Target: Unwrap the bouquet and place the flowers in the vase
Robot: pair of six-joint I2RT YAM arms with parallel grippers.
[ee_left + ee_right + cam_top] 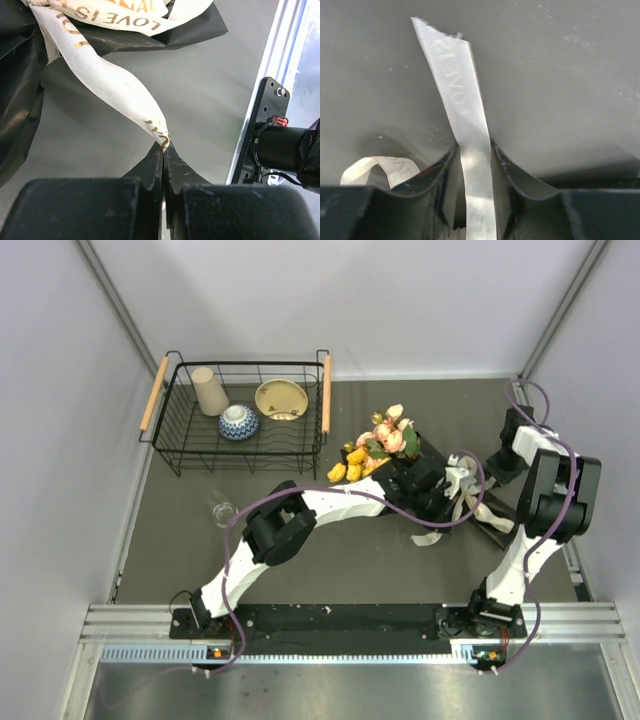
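The bouquet lies at the table's right middle, its yellow and peach-pink flowers [385,440] poking out of black paper [410,475] toward the basket. Cream ribbon [462,478] trails off it to the right. My left gripper [164,146] is shut partway along one ribbon [110,85] tail, which runs loosely back to the printed knot on the black paper [20,100]. My right gripper [475,150] stands part open, with another ribbon [465,100] tail lying flat between its jaws and a gap on each side. The small clear vase [221,508] stands apart at the left.
A black wire basket [170,440] at the back left holds a beige cup [209,390], a blue-patterned bowl [239,422] and a cream bowl [281,398]. Grey walls close in on three sides. A metal rail [350,615] runs along the near edge.
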